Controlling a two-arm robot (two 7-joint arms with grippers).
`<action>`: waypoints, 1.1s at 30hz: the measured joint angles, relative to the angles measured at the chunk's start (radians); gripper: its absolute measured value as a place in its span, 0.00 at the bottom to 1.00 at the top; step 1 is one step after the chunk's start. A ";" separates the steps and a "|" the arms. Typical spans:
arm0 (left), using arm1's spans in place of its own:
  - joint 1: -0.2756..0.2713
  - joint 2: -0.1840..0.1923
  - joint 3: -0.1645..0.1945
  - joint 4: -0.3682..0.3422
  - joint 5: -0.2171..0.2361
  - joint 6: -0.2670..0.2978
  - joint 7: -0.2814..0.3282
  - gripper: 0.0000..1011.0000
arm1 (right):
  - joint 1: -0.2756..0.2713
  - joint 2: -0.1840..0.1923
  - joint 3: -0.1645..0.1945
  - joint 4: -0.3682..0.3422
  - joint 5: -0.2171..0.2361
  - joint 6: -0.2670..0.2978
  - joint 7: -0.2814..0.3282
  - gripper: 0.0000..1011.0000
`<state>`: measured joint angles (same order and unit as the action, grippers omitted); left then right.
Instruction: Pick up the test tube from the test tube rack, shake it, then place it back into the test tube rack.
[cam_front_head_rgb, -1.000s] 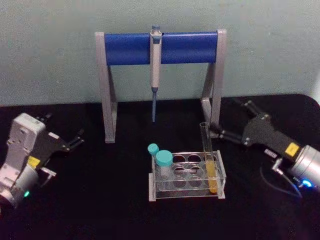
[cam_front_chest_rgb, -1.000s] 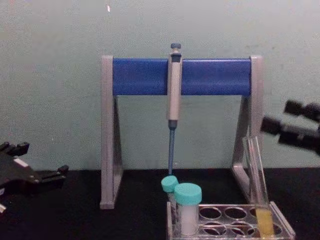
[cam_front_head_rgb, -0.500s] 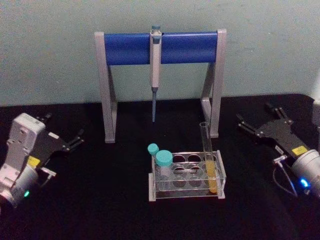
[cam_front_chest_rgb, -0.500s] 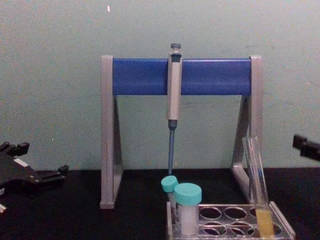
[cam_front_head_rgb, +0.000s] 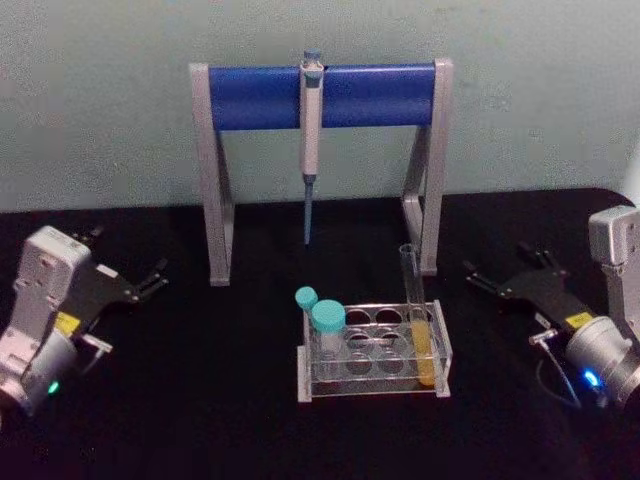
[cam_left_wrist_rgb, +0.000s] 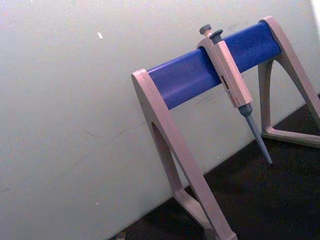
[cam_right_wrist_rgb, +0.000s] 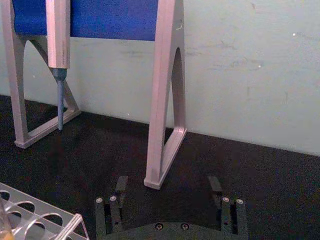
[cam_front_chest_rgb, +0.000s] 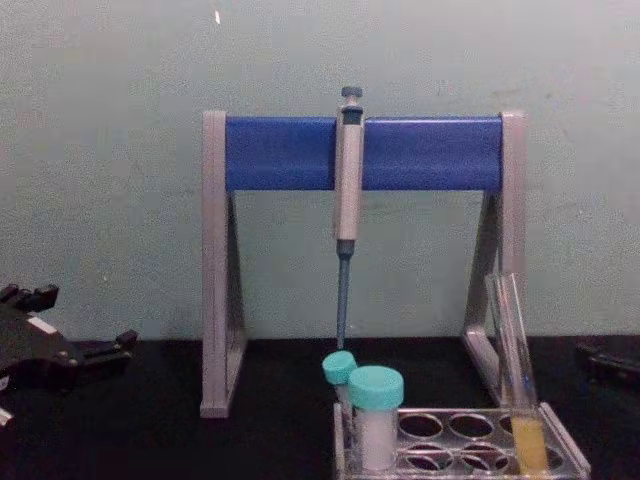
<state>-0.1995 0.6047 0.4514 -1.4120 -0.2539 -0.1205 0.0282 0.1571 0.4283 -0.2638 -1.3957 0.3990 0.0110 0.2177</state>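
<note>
Black table (cam_front_head_rgb: 250, 420): carries every item listed here, set against a pale green wall.

Pipette stand (cam_front_head_rgb: 320, 95): two grey A-shaped legs joined by a blue crossbar, at the back of the table. The left wrist view shows it from one side at a slant; the right wrist view shows its near leg standing just ahead of that arm's fingers.

Pipette (cam_front_head_rgb: 311, 110): grey body, blue tip pointing down, hung at the middle of the crossbar.

Left gripper (cam_front_head_rgb: 150, 281): at the table's left edge, well apart from the rack, fingers parted and holding nothing. The chest view shows it low, near the tabletop.

Right gripper (cam_front_head_rgb: 495, 278): right of the rack and clear of it, fingers spread wide and empty; the right wrist view shows the two fingers (cam_right_wrist_rgb: 115, 202) apart with bare table between them.

Test tube rack (cam_front_head_rgb: 372, 352): clear plastic, in front of the stand, right of centre.

Test tube (cam_front_head_rgb: 418, 315): stands in the rack's right end, leaning slightly, yellow-orange liquid in its lower part. The chest view shows its open top rising well above the rack.

Two teal-capped tubes (cam_front_head_rgb: 326, 328): at the rack's left end.
</note>
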 joint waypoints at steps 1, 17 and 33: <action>0.000 0.000 0.000 0.000 0.000 0.000 0.000 0.99 | 0.000 0.000 0.000 0.000 0.000 0.000 0.000 0.99; 0.000 0.000 0.000 0.000 0.000 0.000 0.000 0.99 | -0.001 0.005 -0.002 -0.008 0.000 -0.003 0.000 0.99; 0.000 0.000 0.000 0.000 0.000 0.000 0.000 0.99 | -0.002 0.006 -0.003 -0.010 0.001 -0.006 -0.001 0.99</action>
<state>-0.1995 0.6046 0.4514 -1.4120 -0.2539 -0.1205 0.0283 0.1555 0.4344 -0.2670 -1.4056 0.3996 0.0052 0.2167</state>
